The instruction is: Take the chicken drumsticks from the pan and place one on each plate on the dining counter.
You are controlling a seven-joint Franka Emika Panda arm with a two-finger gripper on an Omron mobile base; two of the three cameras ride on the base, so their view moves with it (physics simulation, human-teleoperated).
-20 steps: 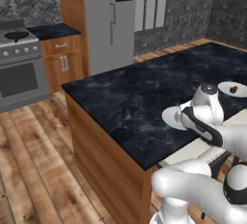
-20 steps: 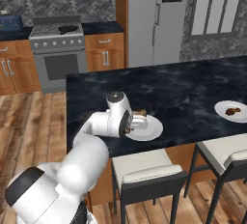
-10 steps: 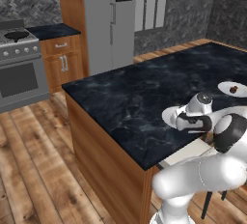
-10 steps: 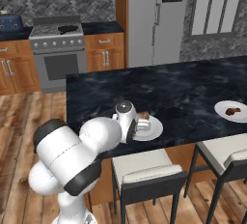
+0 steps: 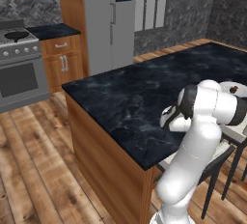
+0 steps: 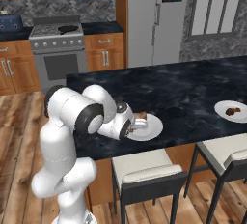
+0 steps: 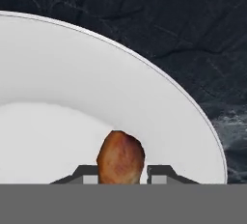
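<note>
drumstick: golden-brown lumpy piece [image 7: 120, 158], rounded at the end that showed, a bit glossy with darker reddish streaks; it sat low over the near plate, right between the two finger tips. In the right base view it was just a small brown bit [image 6: 141, 116] at the plate's left edge.
pincer: open around the drumstick [image 7: 120, 175], a grey tip on each side of the meat; from the right base camera the hand was down at the plate's rim [image 6: 135, 124].
near plate: plain white, round, flat [image 7: 72, 83]; it lay on the counter near the edge by the stools [image 6: 152, 129]. Couldn't tell if the meat was actually touching it.
far plate: another white one [image 6: 226, 107] further right on the same counter, well apart from the first, with a darker brown second drumstick [image 6: 233, 111] lying on it.
counter: big island, black stone top with white veins [image 6: 183, 88], brown wooden sides [image 5: 106, 160].
arm: white with dark joints [image 5: 207, 117], bent over the counter's edge.
stools: two pale-cushioned dark-framed seats, one [image 6: 144, 167] below the near plate, one [image 6: 226, 153] below the far plate.
pan: black, on the stove top [image 6: 67, 28] across the room.
background: steel fridge [image 6: 154, 20], wooden cabinets [image 6: 103, 51], wood floor [image 5: 34, 170].
</note>
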